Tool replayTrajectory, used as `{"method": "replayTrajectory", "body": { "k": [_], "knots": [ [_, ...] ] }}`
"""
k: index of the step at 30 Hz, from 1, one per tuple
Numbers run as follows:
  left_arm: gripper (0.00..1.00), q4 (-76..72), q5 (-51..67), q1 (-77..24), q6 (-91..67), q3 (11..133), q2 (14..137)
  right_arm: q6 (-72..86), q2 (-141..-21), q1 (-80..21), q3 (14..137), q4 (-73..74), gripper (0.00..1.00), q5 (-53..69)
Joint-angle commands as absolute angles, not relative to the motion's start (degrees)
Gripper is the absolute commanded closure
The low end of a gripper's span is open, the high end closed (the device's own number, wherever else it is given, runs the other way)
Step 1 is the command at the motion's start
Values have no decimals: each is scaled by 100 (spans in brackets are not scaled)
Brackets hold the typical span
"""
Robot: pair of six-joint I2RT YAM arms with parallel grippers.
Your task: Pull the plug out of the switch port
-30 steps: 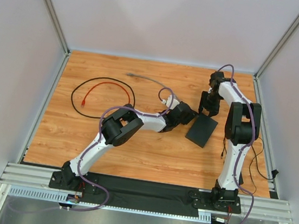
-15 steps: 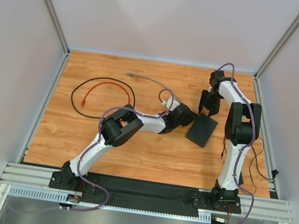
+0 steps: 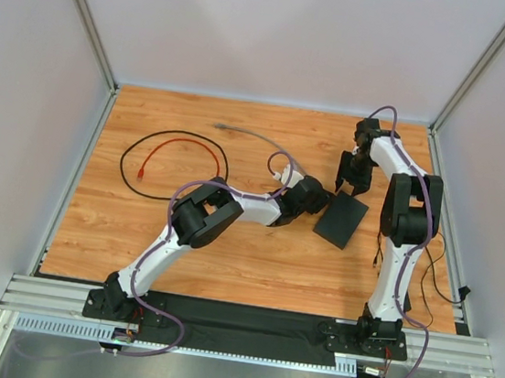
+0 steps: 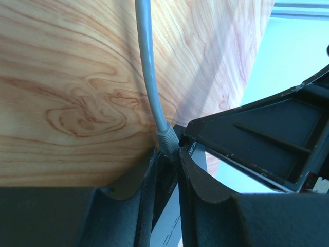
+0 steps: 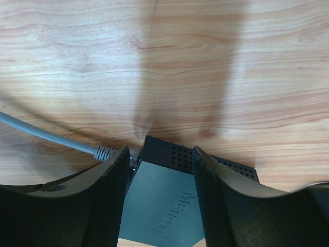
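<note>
The flat matte-black rectangular switch (image 3: 341,220) lies on the wood-grain bench (image 3: 225,259) right of centre, between the two arms. The small grey moulded plug (image 4: 167,140) appears seated in a port at its corner, with the thin grey cable (image 4: 146,67) running away across the boards. The left hand (image 4: 168,157) is narrow, its two black fingers flanking the plug's ribbed boot with next to no gap; whether the pads already bite cannot be told. The right hand (image 5: 160,152) stands about half apart astride the switch's vented far corner, and the pictures do not show whether it clamps the box or only hovers over it. The main risk, as I judge it, is a pull with the latch tab not pressed: the plug would hold in the port and the light box would drag or tip after it, the more so if the right hand has no firm hold. A grip on the soft boot or the cable rather than the hard plug body could slip off, or strain the cable where it enters the boot. A pull off the port's axis could jam the plug. As for writing, raised letters on the switch's top face begin "MERCU" in the right wrist view, the rest uncertain; a tiny white line of print by the port in the left wrist view is too small to read
</note>
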State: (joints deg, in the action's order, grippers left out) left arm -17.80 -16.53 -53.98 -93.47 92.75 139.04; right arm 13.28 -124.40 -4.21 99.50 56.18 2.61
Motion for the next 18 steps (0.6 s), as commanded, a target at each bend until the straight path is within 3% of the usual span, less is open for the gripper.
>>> {"method": "replayTrajectory", "body": {
  "k": [1, 5, 9, 13, 14, 15, 18],
  "knots": [
    [71, -1380, -1600, -5467, -9326, 9404, 14194, 1389, -12164, -439, 9905, 5520, 46, 281],
    [78, -1502, -1635, -5449, -9202, 9352, 14221, 1389, -12033, -492, 9782, 5520, 46, 89],
    [100, -1862, -1643, -5440, -9097, 9141, 14203, 1397, -11760, -536, 9581, 5598, 45, -509],
    [100, -2048, -1705, -5440, -8912, 9053, 14133, 1389, -11637, -545, 9466, 5599, 39, -651],
    [100, -2065, -1722, -5449, -8895, 8983, 14107, 1371, -11672, -554, 9492, 5599, 15, -616],
    [100, -2161, -1740, -5441, -8877, 8948, 14080, 1380, -11698, -562, 9518, 5616, 0, -589],
    [100, -2171, -1793, -5449, -8859, 8877, 14045, 1380, -11777, -597, 9580, 5634, 0, -554]
  ]
}}
